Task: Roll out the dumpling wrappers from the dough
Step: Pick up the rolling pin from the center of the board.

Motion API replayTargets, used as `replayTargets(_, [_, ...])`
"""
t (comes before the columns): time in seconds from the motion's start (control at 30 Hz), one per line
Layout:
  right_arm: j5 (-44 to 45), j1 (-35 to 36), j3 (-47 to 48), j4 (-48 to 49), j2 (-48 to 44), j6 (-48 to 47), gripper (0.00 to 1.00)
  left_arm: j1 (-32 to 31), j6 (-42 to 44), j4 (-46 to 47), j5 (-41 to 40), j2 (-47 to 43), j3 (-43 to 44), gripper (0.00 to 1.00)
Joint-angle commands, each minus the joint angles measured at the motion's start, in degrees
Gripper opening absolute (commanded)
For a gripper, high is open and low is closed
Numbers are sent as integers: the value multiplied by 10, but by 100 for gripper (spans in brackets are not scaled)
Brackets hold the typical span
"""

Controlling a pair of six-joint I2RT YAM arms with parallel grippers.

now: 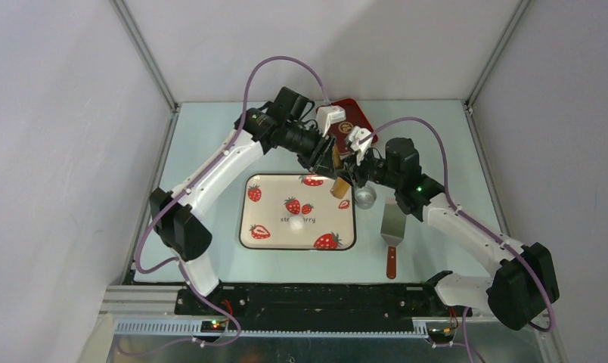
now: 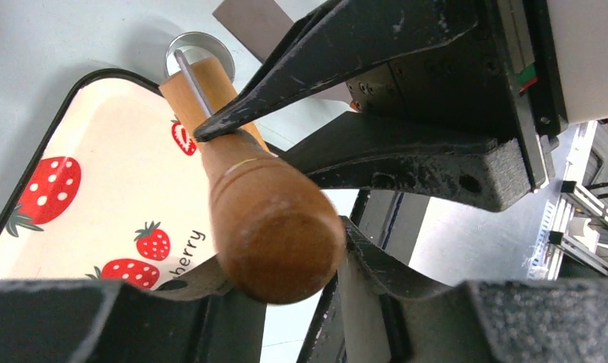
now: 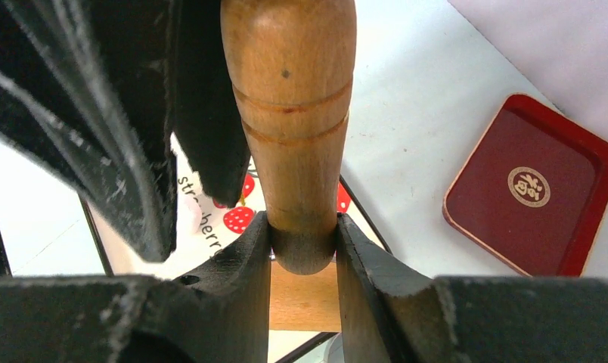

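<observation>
Both grippers hold a wooden rolling pin (image 1: pixel 337 175) in the air over the back right corner of the strawberry tray (image 1: pixel 249 215). My right gripper (image 3: pixel 302 246) is shut on the pin's narrow neck (image 3: pixel 293 113). My left gripper (image 2: pixel 274 261) has its jaws against the pin's rounded thick end (image 2: pixel 274 234). The right gripper's fingers (image 2: pixel 301 76) pinch the pin further along in the left wrist view. A small white lump of dough (image 1: pixel 296 224) lies near the middle of the tray. No dumpling wrappers are in view.
A small silvery cup (image 1: pixel 366 197) stands just right of the tray, below the pin. A metal scraper with a red handle (image 1: pixel 392 227) lies right of it. A dark red tray (image 3: pixel 532 189) sits at the back of the table.
</observation>
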Motion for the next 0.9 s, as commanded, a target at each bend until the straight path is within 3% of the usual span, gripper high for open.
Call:
replayTargets(0.0, [-34, -15, 7, 27, -20, 6, 0, 37, 6, 8, 32, -28, 20, 41])
replayTargets(0.3, [-150, -45, -2, 34, -43, 48, 0, 79, 10, 11, 98, -20, 43, 56])
replayTargets(0.67, [-192, -64, -8, 64, -47, 103, 0, 46, -13, 12, -35, 17, 34, 50])
replayTargets(0.87, [-234, -70, -8, 75, -49, 133, 0, 23, -5, 13, -17, 28, 28, 50])
